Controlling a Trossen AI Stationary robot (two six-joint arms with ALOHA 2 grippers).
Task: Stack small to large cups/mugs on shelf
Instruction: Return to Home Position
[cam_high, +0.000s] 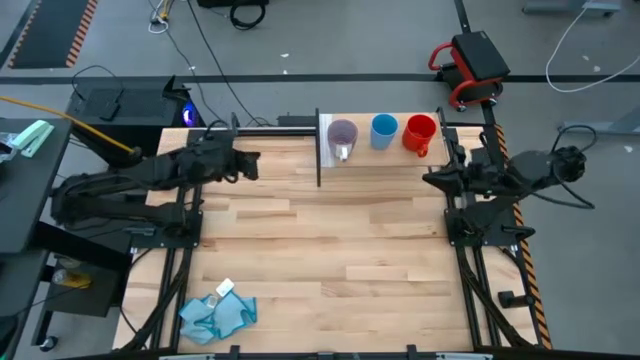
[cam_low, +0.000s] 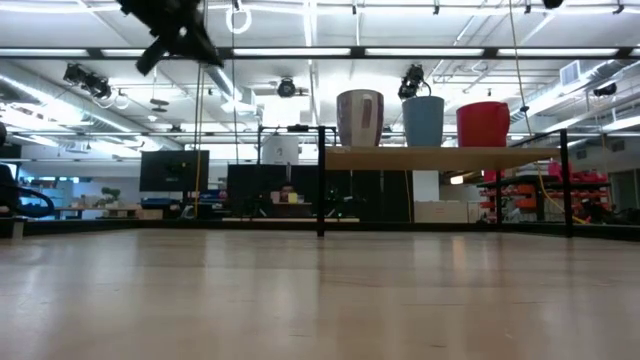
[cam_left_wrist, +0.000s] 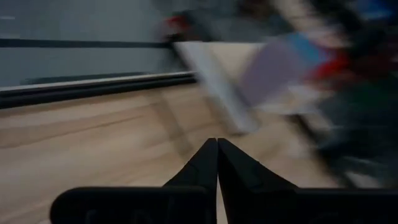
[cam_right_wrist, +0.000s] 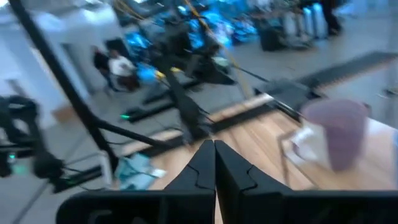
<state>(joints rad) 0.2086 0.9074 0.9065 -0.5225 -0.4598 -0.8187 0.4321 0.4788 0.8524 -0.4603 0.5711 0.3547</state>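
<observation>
Three cups stand upright in a row on the shelf (cam_high: 385, 152) at the table's far edge: a purple-grey mug (cam_high: 343, 135) beside the white end panel (cam_high: 326, 142), a light-blue cup (cam_high: 384, 131) in the middle and a red mug (cam_high: 420, 133) at the right. The low view shows the purple-grey mug (cam_low: 359, 118), the blue cup (cam_low: 423, 120) and the red mug (cam_low: 483, 123) resting on their bases on the shelf board (cam_low: 440, 157). My left gripper (cam_high: 252, 163) is shut, raised to the left of the shelf. My right gripper (cam_high: 430, 178) is shut, on the near side of the shelf's right end.
A crumpled blue cloth (cam_high: 218, 313) with a white tag lies at the table's near left corner. The bare wooden tabletop (cam_high: 330, 240) stretches between the arms. A red and black device (cam_high: 470, 62) sits on the floor beyond the far right corner. People (cam_right_wrist: 118, 65) stand in the room.
</observation>
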